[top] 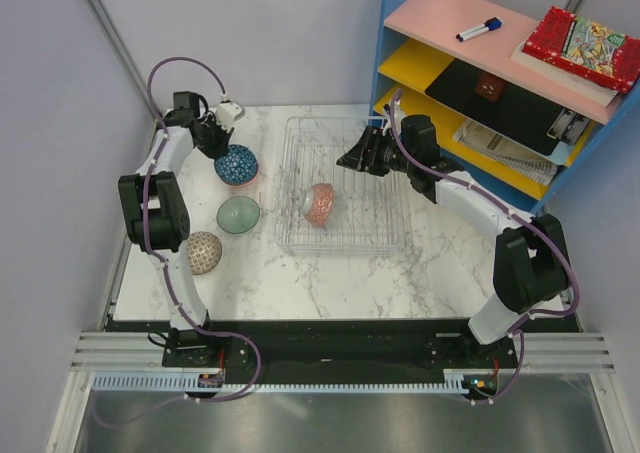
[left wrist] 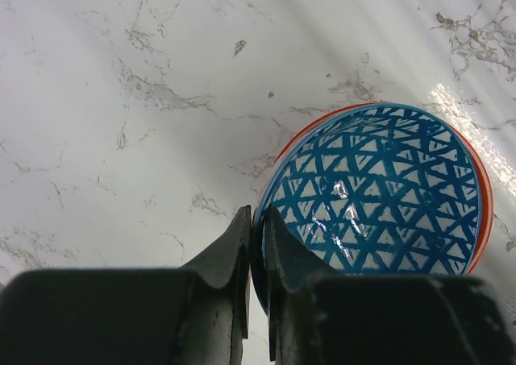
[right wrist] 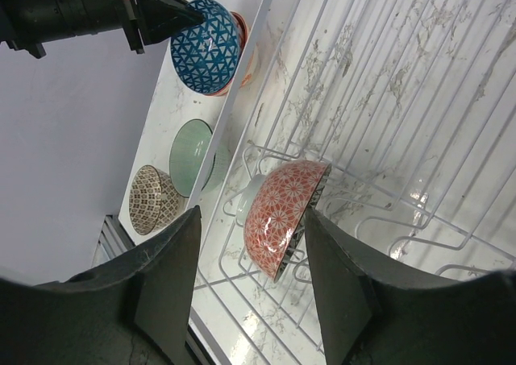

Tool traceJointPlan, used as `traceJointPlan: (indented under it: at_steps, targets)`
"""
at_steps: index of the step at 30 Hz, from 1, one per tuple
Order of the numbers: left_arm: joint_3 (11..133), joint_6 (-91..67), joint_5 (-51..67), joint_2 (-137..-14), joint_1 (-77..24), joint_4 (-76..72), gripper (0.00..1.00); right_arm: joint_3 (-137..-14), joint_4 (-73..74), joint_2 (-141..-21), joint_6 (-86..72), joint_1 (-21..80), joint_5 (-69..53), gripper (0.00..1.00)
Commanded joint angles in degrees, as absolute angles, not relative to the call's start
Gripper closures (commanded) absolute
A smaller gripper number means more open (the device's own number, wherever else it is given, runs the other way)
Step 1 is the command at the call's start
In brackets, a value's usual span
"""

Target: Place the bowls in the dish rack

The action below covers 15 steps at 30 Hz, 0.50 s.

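Now left pincer (left wrist: 256, 220) clamped on blue bowl (left wrist: 379, 196) rim, arm reaching far-left; right pincer (right wrist: 251, 220) wide, hovering above dish rack (top: 365, 198).

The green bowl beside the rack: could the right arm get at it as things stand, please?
Probably yes: the right tool hangs open above the dish rack, and the green bowl sits uncovered just left of it; only the rack and red bowl lie between.

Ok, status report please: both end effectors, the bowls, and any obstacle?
Left end effector shut on rim of blue patterned round bowl. Right end effector open over white wire dish rack; red patterned bowl inside, tilted. Nothing between bowl and rack.
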State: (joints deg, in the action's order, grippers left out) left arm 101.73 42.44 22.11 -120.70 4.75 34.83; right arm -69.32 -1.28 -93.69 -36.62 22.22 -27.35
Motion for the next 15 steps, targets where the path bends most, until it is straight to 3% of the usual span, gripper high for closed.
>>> traceJointPlan:
  at_steps: [1, 15]
  targets:
    - [104.2, 38.5, 20.7, -114.7, 4.9, 34.8, 0.98, -72.0, -2.5, -90.9, -35.1, 22.0, -28.3, 0.39]
    - [106.7, 33.1, 24.3, -110.0, 4.7, 38.5, 0.98, -75.5, -0.2, -89.4, -30.1, 22.3, -28.6, 0.39]
